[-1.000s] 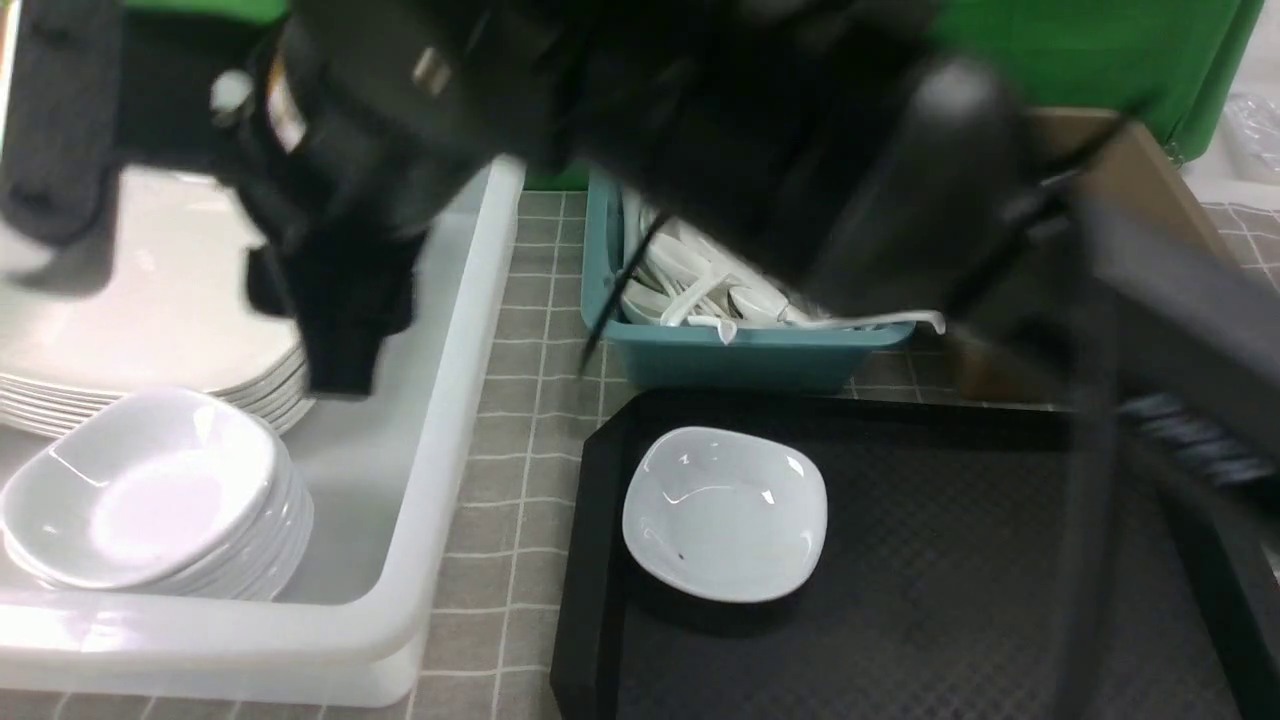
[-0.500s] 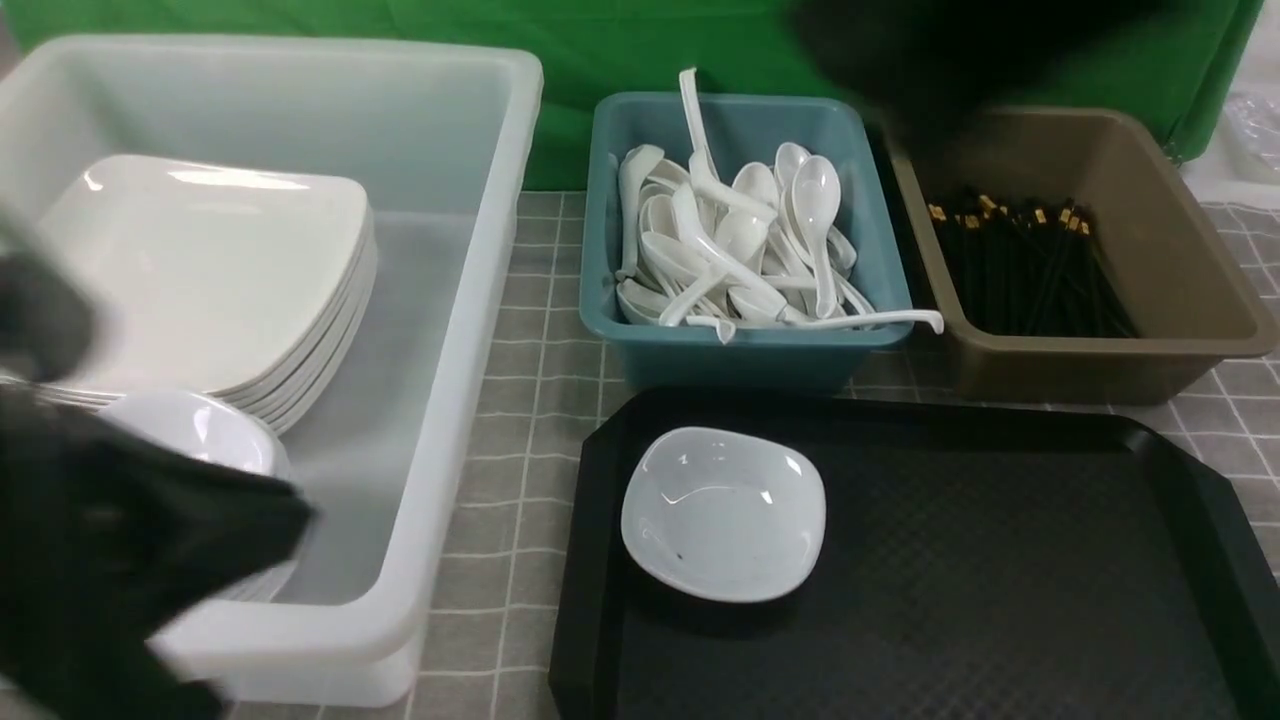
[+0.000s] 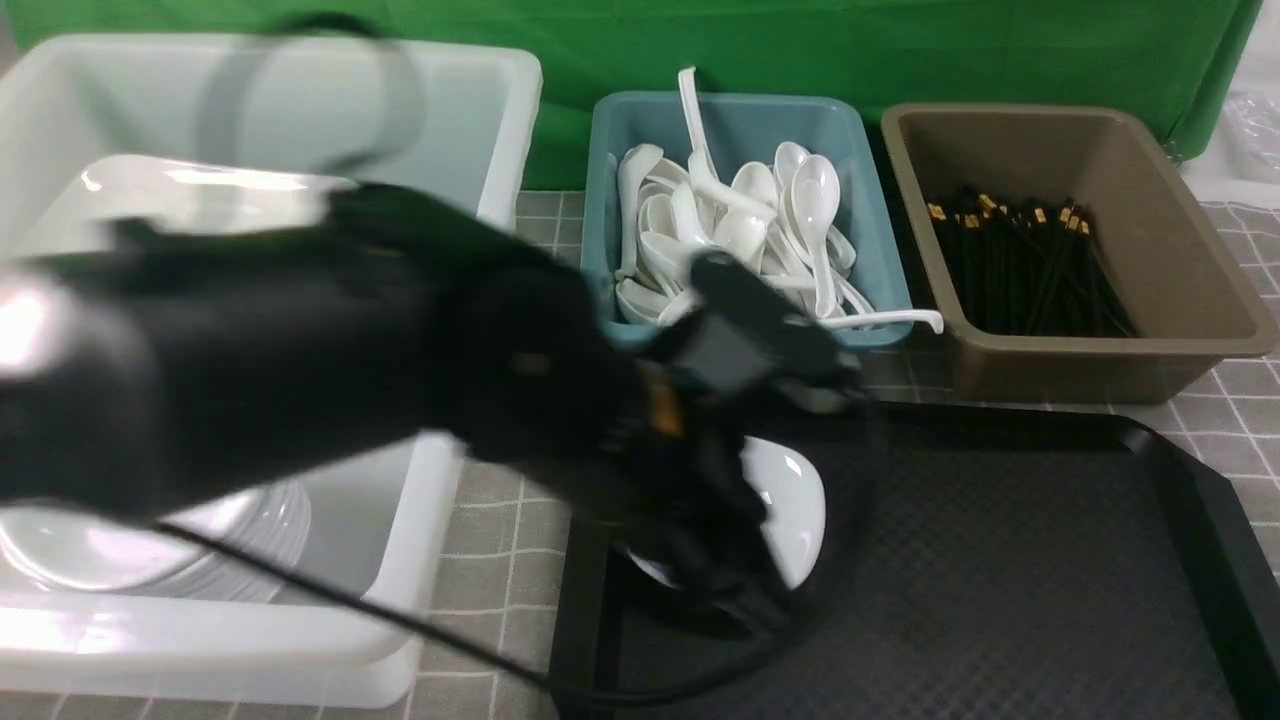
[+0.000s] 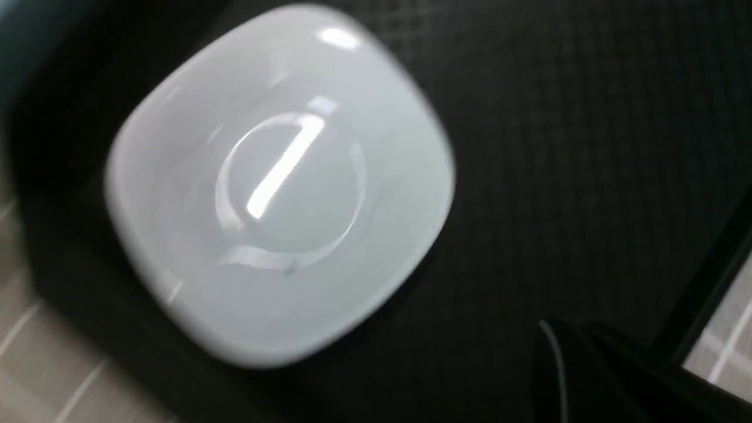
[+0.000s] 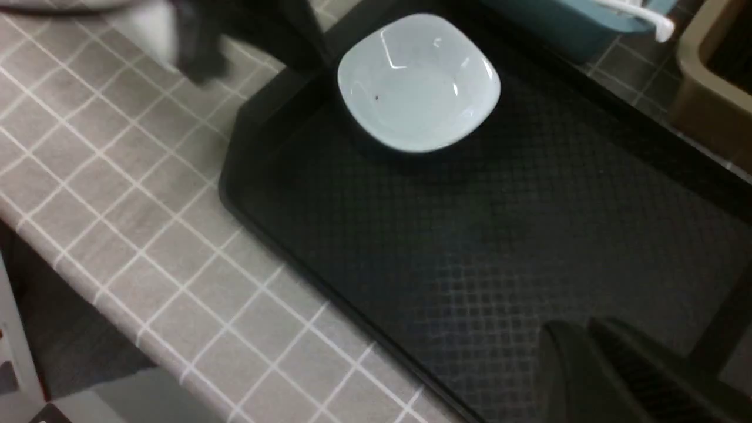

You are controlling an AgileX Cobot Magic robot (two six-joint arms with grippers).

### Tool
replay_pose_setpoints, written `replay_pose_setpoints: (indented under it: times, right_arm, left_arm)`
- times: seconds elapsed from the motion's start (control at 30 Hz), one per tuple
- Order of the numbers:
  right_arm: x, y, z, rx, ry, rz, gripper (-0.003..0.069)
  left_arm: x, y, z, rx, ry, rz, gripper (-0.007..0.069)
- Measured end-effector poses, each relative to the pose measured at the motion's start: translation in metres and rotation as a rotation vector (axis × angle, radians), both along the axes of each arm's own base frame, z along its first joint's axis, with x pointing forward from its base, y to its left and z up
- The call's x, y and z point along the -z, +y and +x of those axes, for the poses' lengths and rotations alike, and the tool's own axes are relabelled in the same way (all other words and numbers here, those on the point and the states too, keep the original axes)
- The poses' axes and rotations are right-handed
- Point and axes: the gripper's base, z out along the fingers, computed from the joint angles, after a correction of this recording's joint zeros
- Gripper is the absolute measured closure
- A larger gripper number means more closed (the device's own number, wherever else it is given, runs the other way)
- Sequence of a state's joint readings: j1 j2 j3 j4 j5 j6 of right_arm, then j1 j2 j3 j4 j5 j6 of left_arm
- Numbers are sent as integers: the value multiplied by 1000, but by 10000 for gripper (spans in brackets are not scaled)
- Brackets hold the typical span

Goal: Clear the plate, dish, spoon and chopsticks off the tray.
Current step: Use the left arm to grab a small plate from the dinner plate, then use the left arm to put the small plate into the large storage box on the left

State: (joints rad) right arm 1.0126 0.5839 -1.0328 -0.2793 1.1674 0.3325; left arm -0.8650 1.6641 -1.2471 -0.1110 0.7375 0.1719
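Now the left arm, which half a second ago sat low by the table's left edge, has swung across, and the left tool hovers right over the dish. Its jaws are together. The dish lies alone on the tray, around the middle of the table's near edge. The right tool hangs back on the near side, its jaws nearly shut. The dish looks like the last item, so grasping it likely comes next.
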Motion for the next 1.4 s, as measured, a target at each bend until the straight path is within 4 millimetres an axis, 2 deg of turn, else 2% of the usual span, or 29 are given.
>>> replay_pose_setpoints:
  times: [0.1,0.17,0.2,0.27,0.33,0.4,0.5,0.57,0.63,0.7,0.77,0.87,1.0,1.03,1.1,1.13,1.17,1.23,1.3,1.33,1.37,1.4]
  right_arm:
    - [-1,-18,-11,-6,-44,51,589]
    - [-2,-27,-17,-12,-71,77,589]
    - [-2,-32,-19,-15,-85,88,589]
    - [-2,-35,-21,-17,-94,98,587]
    - [-3,-37,-23,-17,-101,105,585]
    - [-1,-37,-23,-20,-101,99,581]
    - [2,-36,-22,-26,-98,82,576]
    - [2,-36,-22,-27,-99,80,573]
    - [2,-36,-22,-31,-102,76,568]
    - [2,-36,-22,-31,-102,76,568]
    - [2,-36,-22,-32,-102,75,568]
    - [2,-36,-22,-32,-102,75,568]
    - [2,-36,-22,-31,-102,76,568]
    - [2,-36,-22,-30,-100,78,568]
    - [2,-36,-22,-22,-94,86,568]
    - [2,-36,-22,-21,-92,87,568]
    - [2,-36,-22,-19,-91,90,568]
    - [2,-35,-22,-21,-95,101,568]
    - [-3,-32,-21,-31,-129,150,568]
    - [-5,-30,-20,-38,-143,169,568]
    - [-7,-28,-19,-44,-159,194,568]
    - [-8,-27,-19,-47,-161,200,568]
  left_arm:
    - [21,-32,15,-8,18,56,560]
    - [34,-48,27,-14,28,85,494]
    - [42,-54,34,-18,30,106,437]
    - [51,-59,39,-24,29,132,392]
    - [64,-63,48,-38,11,179,284]
    - [75,-64,54,-47,-9,216,209]
    - [90,-64,59,-50,-24,261,160]
    - [95,-65,60,-55,-24,275,162]
    - [103,-65,61,-59,-19,290,203]
    - [103,-66,61,-66,-9,282,285]
    - [101,-69,58,-63,0,274,400]
    - [89,-70,53,-47,-9,268,453]
    - [67,-74,37,-9,-13,257,521]
    - [50,-76,25,10,-20,236,567]
    - [14,-75,3,40,-49,185,595]
    - [11,-75,0,44,-51,184,596]
    - [-16,-70,-12,50,-88,144,597]
    - [-47,-60,-24,47,-140,105,598]
    - [-87,-34,-36,25,-211,73,598]
    - [-95,-27,-39,17,-225,78,598]
    - [-108,-8,-43,-6,-263,89,598]
    - [-112,1,-44,-19,-275,100,598]
